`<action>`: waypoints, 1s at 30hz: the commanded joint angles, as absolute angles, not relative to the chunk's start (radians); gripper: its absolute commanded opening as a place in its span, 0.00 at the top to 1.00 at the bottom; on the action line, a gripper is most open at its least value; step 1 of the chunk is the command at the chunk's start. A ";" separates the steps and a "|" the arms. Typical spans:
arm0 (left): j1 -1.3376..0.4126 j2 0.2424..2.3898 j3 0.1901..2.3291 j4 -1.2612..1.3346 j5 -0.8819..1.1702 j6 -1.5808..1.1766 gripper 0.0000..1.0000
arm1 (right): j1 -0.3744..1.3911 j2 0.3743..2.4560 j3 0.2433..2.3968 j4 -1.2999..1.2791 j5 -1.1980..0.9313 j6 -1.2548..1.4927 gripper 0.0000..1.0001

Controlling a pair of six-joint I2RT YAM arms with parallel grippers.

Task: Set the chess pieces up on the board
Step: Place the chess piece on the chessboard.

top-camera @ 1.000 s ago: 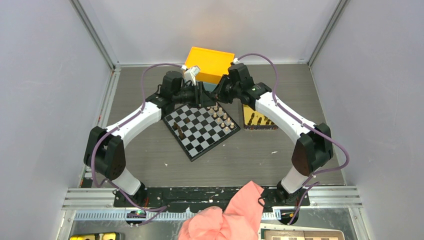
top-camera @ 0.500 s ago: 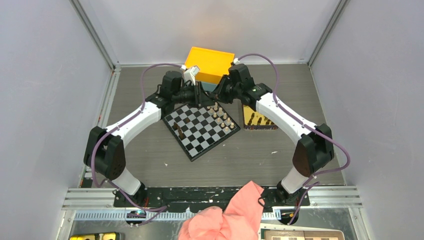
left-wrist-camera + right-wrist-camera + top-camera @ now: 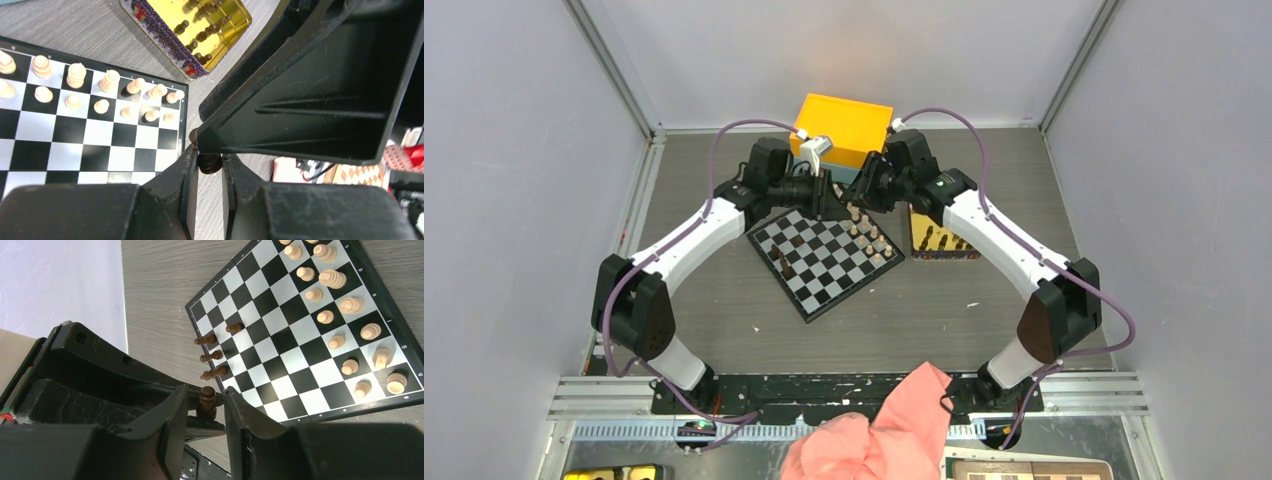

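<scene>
The black-and-white board [image 3: 826,252] lies mid-table, turned diagonally. Light pieces [image 3: 869,235] stand in two rows along its right edge, also in the left wrist view [image 3: 75,75] and the right wrist view [image 3: 340,305]. A few dark pieces [image 3: 212,356] stand along the opposite edge. My left gripper [image 3: 832,197] and right gripper [image 3: 856,192] meet above the board's far corner. The left gripper [image 3: 209,162] is shut on the base of a dark piece [image 3: 210,162]. The right gripper [image 3: 205,392] straddles that dark piece [image 3: 207,399], open, with a gap on each side.
A gold tin [image 3: 942,240] with more dark pieces sits right of the board, also in the left wrist view [image 3: 220,30]. A yellow box [image 3: 844,125] stands at the back behind the grippers. A pink cloth [image 3: 874,430] lies at the near edge.
My right gripper has opened at the left gripper and now straddles the dark piece. My left wrist has turned a little.
</scene>
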State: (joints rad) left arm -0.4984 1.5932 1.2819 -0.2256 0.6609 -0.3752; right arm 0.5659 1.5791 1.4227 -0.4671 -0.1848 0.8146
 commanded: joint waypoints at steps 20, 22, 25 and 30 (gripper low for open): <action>-0.644 1.495 1.338 -0.770 0.533 0.233 1.00 | 0.457 1.404 1.244 -0.591 -0.526 0.807 0.61; -0.662 1.478 1.320 -0.752 0.505 0.236 1.00 | 0.460 1.404 1.220 -0.566 -0.561 0.822 0.61; -0.677 1.459 1.301 -0.723 0.488 0.234 1.00 | 0.459 1.416 1.195 -0.541 -0.619 0.835 0.61; -0.698 1.477 1.320 -0.739 0.476 0.249 1.00 | 0.469 1.424 1.164 -0.482 -0.684 0.867 0.61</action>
